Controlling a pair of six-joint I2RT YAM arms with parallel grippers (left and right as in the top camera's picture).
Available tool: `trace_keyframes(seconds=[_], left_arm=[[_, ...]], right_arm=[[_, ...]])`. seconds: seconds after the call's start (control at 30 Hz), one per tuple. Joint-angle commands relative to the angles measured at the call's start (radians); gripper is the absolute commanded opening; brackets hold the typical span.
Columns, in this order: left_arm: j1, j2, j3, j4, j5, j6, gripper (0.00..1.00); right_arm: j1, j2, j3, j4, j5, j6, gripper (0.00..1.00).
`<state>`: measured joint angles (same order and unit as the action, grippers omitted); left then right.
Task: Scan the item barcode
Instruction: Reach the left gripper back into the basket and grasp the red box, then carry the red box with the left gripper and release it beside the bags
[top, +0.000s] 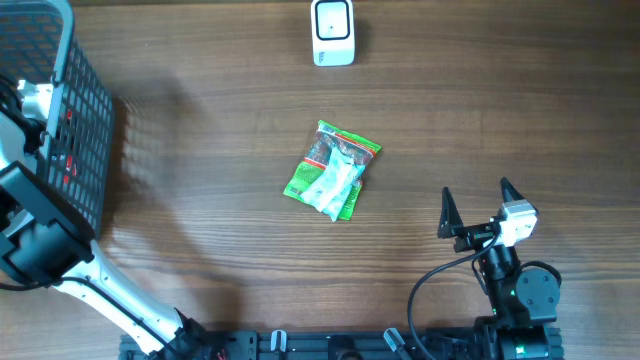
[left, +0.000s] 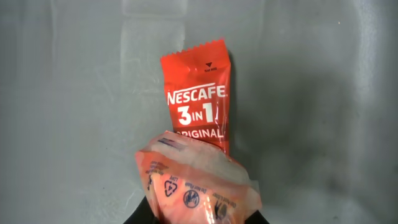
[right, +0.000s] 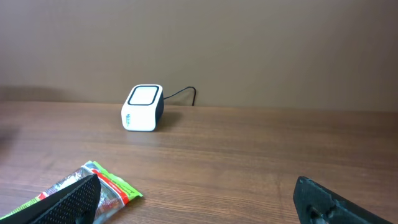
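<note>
In the left wrist view, my left gripper is shut on a crumpled orange translucent packet with recycling marks; only the dark jaw edges show at the bottom. Behind the packet, a red Nescafe 3 in 1 sachet lies flat on a grey floor. From overhead, this gripper is visible over the grey wire basket at the left edge. The white barcode scanner stands at the back centre of the table. My right gripper hovers open and holds nothing at the front right.
A green and white snack packet lies mid-table, just ahead and left of the right gripper. The left arm runs along the table's left side to the basket. A cable leads from the scanner to the wall.
</note>
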<state>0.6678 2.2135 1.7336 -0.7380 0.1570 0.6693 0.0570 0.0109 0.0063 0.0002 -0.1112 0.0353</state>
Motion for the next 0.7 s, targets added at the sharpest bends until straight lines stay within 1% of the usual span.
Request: trace_keyframes(seconds=[0.0, 0.1, 0.2, 0.27, 0.37, 0.43, 0.47, 0.53, 0.6, 0.63, 0.67], left_arm=[[0.003, -0.051, -0.014, 0.023, 0.007, -0.087, 0.06], [0.003, -0.12, -0.014, 0.068, 0.006, -0.18, 0.05], [0.003, -0.231, -0.014, 0.078, 0.006, -0.218, 0.06], [0.002, -0.304, -0.014, 0.082, 0.006, -0.274, 0.05], [-0.004, -0.491, -0.014, 0.076, 0.035, -0.459, 0.04], [-0.023, -0.602, -0.014, 0.055, 0.129, -0.534, 0.04], [-0.035, -0.653, -0.014, 0.039, 0.154, -0.563, 0.04], [-0.063, -0.764, -0.014, -0.019, 0.153, -0.627, 0.07], [-0.09, -0.86, -0.014, -0.116, 0.173, -0.707, 0.07], [-0.109, -0.891, -0.014, -0.174, 0.218, -0.713, 0.06], [-0.142, -0.92, -0.014, -0.253, 0.283, -0.713, 0.04]], right_arm=[[-0.004, -0.007, -0.001, 0.005, 0.005, -0.009, 1.0], [-0.004, -0.007, -0.001, 0.005, 0.005, -0.009, 1.0], [-0.004, -0.007, -0.001, 0.005, 0.005, -0.009, 1.0], [-0.004, -0.007, -0.001, 0.005, 0.005, -0.009, 1.0], [-0.004, -0.007, -0.001, 0.005, 0.005, -0.009, 1.0], [-0.004, -0.007, -0.001, 0.005, 0.005, -0.009, 1.0], [-0.004, -0.007, -0.001, 0.005, 0.005, -0.009, 1.0], [-0.004, -0.007, -0.001, 0.005, 0.005, -0.009, 1.0], [-0.004, -0.007, -0.001, 0.005, 0.005, -0.009, 1.0], [-0.004, -0.007, -0.001, 0.005, 0.005, -0.009, 1.0], [-0.004, -0.007, -0.001, 0.005, 0.005, -0.009, 1.0]])
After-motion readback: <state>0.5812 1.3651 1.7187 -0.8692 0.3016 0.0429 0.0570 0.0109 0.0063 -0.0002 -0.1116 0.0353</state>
